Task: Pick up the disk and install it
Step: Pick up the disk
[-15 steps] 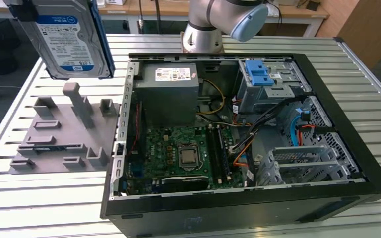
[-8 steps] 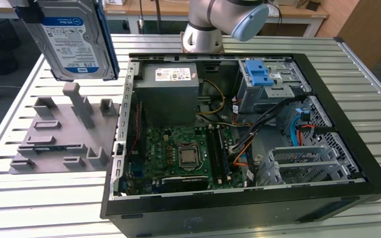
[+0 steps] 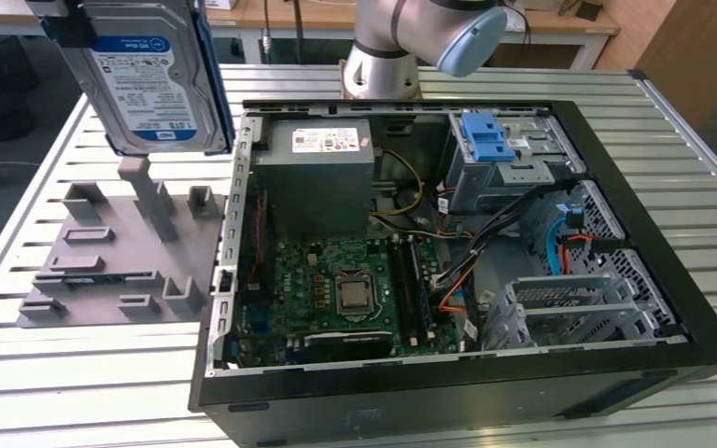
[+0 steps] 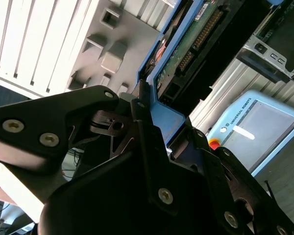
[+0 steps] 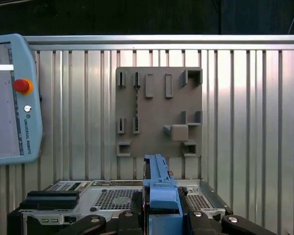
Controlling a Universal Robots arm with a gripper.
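The gripper [image 4: 157,129] has its jaws clamped on the blue carrier edge of the disk [image 3: 147,79], which hangs upright above the grey fixture plate [image 3: 109,252], outside the open computer case [image 3: 458,401]. Held by one thin edge, it could tilt or slip, I judge. Around the drive cage [image 3: 527,168], the blue latch [image 3: 489,140], loose cables [image 3: 521,219] and the power supply [image 3: 321,177] crowd the way and could snag the carrier.
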